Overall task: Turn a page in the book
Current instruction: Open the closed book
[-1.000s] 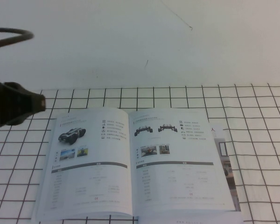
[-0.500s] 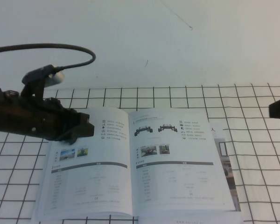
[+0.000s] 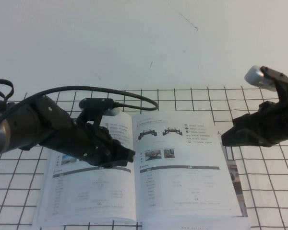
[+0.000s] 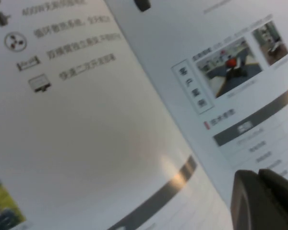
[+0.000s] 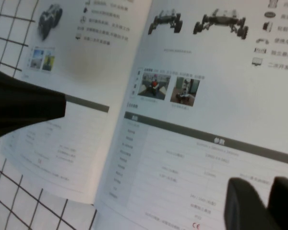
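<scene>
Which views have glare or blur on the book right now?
High view: sharp enough, even light, small print on the book unreadable; left tool hovers over the left-hand sheet near the spine, right tool by the right edge. Left wrist view: soft focus, bright glare patch near the grey bar. Right wrist view: mild blur, the page evenly lit, no hotspot.
</scene>
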Action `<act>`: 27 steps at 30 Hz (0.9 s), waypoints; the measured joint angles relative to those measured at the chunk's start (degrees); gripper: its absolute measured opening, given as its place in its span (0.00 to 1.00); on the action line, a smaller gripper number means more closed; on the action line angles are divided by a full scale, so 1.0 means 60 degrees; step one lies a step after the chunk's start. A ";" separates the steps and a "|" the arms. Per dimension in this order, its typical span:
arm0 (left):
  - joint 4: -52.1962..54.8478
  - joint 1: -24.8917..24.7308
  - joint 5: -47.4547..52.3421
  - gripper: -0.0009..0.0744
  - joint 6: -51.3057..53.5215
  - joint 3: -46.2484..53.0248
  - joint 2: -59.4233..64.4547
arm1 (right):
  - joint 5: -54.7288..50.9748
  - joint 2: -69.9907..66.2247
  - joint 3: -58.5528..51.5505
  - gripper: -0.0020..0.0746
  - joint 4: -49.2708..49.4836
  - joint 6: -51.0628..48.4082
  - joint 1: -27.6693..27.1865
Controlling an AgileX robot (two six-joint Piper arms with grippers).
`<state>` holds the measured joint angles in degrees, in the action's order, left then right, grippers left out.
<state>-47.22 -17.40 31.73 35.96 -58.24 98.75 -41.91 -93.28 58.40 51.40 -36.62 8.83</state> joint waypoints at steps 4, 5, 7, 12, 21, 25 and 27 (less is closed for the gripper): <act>0.0814 -0.0018 -0.0289 0.01 -0.0497 0.0000 0.0269 | 0.0215 -0.0553 0.0000 0.29 0.0000 -0.0063 0.0184; 0.0886 -0.0018 -0.0312 0.01 -0.0576 0.0000 0.0345 | 0.0312 -0.0707 0.0000 0.32 0.0000 -0.0105 0.0226; 0.0977 -0.0018 -0.0337 0.01 -0.0722 0.0000 0.0515 | 0.0436 -0.0973 0.0000 0.37 0.0000 -0.0125 0.0268; 0.1490 -0.0018 -0.0174 0.01 -0.1123 -0.0014 0.1112 | 0.0883 -0.1497 0.0000 0.46 -0.0122 -0.0182 0.0268; 0.1621 -0.0018 -0.0090 0.01 -0.1205 -0.0095 0.1454 | 0.1403 -0.2087 0.0000 0.47 -0.0281 -0.0294 0.0268; 0.1621 -0.0018 -0.0054 0.01 -0.1218 -0.0095 0.1454 | 0.1502 -0.2378 0.0000 0.47 -0.0281 -0.0316 0.0268; 0.1603 -0.0018 -0.0054 0.01 -0.1218 -0.0095 0.1459 | 0.1598 -0.2507 0.0000 0.47 -0.0281 -0.0316 0.0268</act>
<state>-37.60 -17.51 31.40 28.66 -58.81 107.51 -32.32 -108.33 58.40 49.72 -38.52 10.44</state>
